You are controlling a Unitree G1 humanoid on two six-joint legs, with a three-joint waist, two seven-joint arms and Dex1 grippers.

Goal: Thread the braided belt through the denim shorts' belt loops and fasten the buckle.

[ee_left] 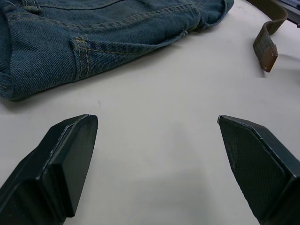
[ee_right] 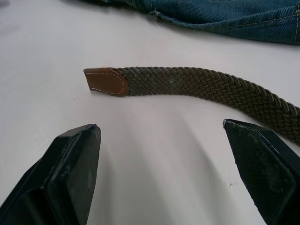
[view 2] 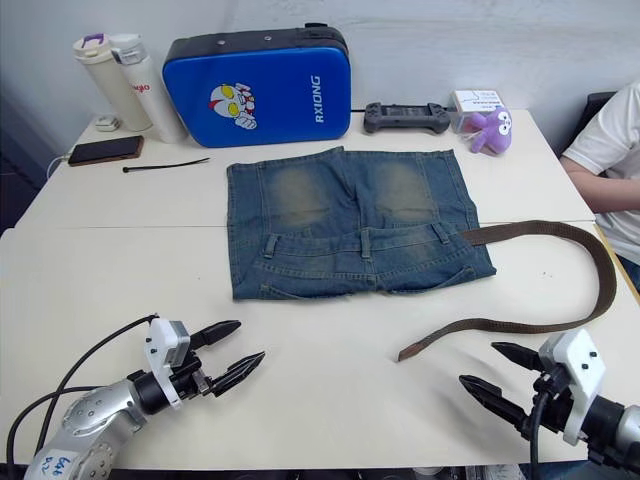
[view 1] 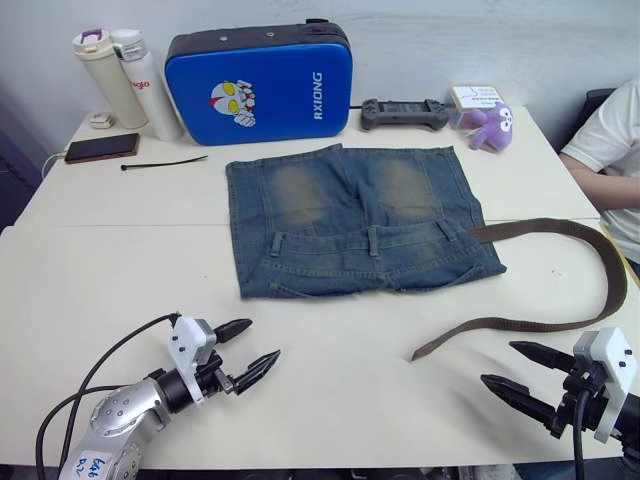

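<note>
The denim shorts (view 1: pixel 350 215) lie flat mid-table, waistband toward me, with belt loops (view 1: pixel 374 240) standing along it. The braided belt (view 1: pixel 610 270) leaves the waistband's right end, curves around to the right and comes back. Its brown leather tip (ee_right: pixel 107 81) rests on the table in front of my right gripper (view 1: pixel 498 363). That gripper is open and holds nothing. My left gripper (view 1: pixel 262 341) is also open and empty, over bare table in front of the shorts' left corner (ee_left: pixel 42 70). The buckle is hidden.
Along the back stand a blue case (view 1: pixel 260 85), two bottles (view 1: pixel 125 75), a phone (view 1: pixel 100 148), a black cable tie (view 1: pixel 165 163), a game controller (view 1: pixel 405 113) and a purple toy (view 1: pixel 490 128). A person (view 1: pixel 610 150) sits at the right edge.
</note>
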